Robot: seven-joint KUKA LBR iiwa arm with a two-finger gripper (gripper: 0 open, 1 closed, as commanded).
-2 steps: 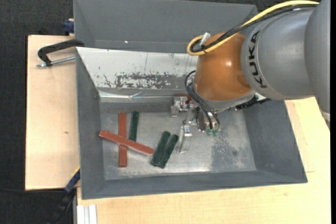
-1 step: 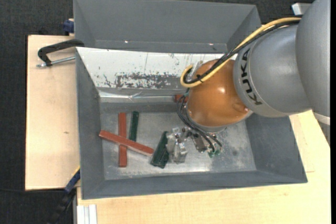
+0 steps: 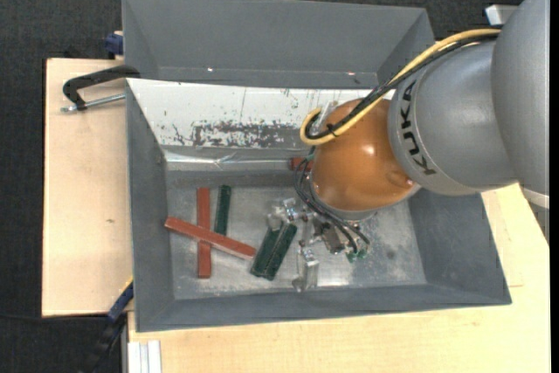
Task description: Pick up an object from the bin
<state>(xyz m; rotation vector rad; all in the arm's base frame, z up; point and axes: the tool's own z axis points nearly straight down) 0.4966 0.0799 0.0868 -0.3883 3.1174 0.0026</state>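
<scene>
1. One dark green block (image 3: pixel 272 252) is the thing nearest the tool. It lies flat on the floor of the bin, about midway along its width and close to the near wall, with its long axis slanting from near-left to far-right.
2. The end effector (image 3: pixel 306 262) is low in the bin, just right of that block and close beside its right edge. I cannot tell whether the two touch. I also cannot tell whether the end effector is spread or pressed together, because the orange cover (image 3: pixel 354 162) on the wrist hides much of it and the metal parts below are hard to read. Nothing can be seen pinched in it.
3. In my judgement the step in hand is settling onto a target, and the block is the likeliest one. To do it well, the tool should shift a little left until it is centred over the block. It should then turn to close across the narrow width rather than the length, and come straight down.
4. The risk I see is a glancing contact that pushes the block toward the near wall.
5. Further left, well apart from the tool, two red sticks lie crossed, one upright (image 3: pixel 203 205) and one diagonal (image 3: pixel 231 246). A thin dark green stick (image 3: pixel 224 207) lies beside them.
6. The grey bin (image 3: pixel 144 214) holds all of these.
</scene>
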